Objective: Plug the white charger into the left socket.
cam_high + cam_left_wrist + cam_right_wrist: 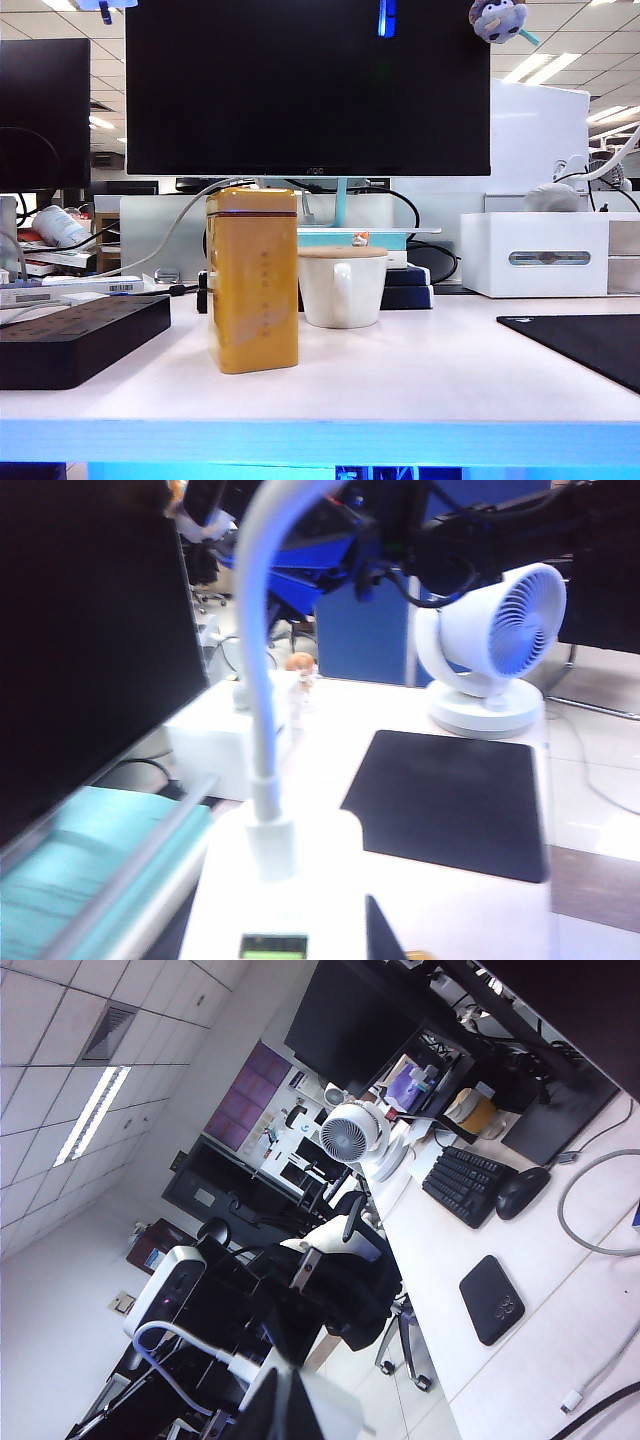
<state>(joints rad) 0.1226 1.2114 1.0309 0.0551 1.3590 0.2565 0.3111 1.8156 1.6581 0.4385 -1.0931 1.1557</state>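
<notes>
Office desk scene, with the pale table (420,385) seen edge-on below a dark monitor (308,88). At the table's left edge the black power strip (80,335) is laid flat; its top face, and so the left socket, cannot be made out from this low angle. The black mat (590,350) is set at the right edge, and the yellow box (252,282) and the white mug (342,288) near the middle.

The white charger (282,885) is shown best in the left wrist view, carried above the table with its cable (258,640) arching upward. It is judged to be clamped in the left gripper (300,948), though the fingers are barely seen. The right gripper (285,1410) is clenched on nothing and aimed at the room.

The charger is judged light, rigid and smooth. A hold across its flat sides, clear of the prongs, is advised, since the stiff cable may twist it.
</notes>
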